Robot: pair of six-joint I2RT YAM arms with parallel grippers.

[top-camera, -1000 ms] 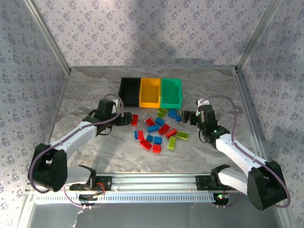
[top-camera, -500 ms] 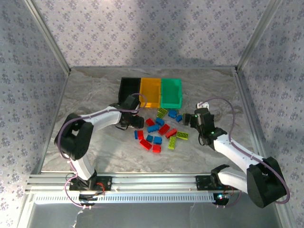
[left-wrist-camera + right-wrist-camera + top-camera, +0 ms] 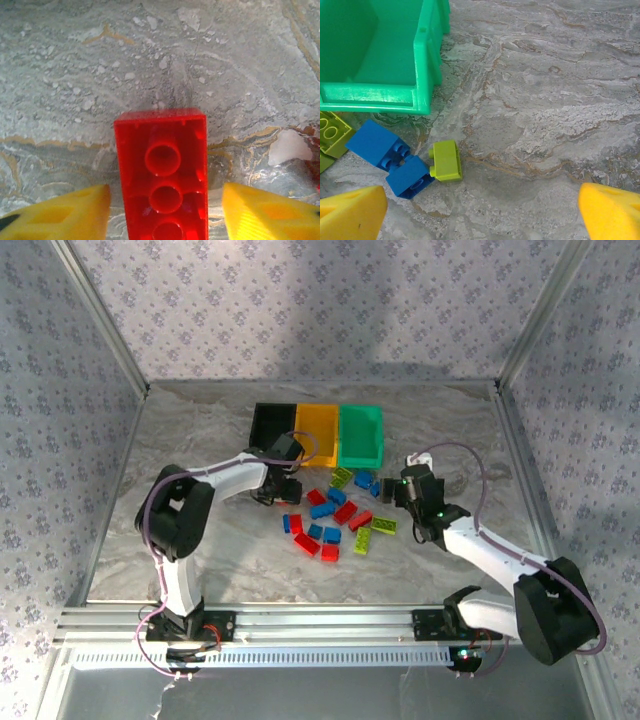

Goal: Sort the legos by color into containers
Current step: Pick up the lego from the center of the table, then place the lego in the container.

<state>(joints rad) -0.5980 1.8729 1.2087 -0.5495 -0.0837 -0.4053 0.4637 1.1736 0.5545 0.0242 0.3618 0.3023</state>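
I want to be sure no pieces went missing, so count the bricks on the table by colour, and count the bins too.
Red bricks: 7
Blue bricks: 7
Lime bricks: 4 that I can make out, though some lie close together
Bins: 3
Total: 21, being at least 18 bricks plus 3 bins

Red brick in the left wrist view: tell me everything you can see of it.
The red brick is glossy plastic, oblong, long axis pointing away from the camera. Three round tubes in a row on its upward face suggest the hollow underside is up. It lies flat on the marbled grey table, near end cut by the frame, centred between the yellow fingertips of the left gripper, with a gap on each side; nothing else touches it.
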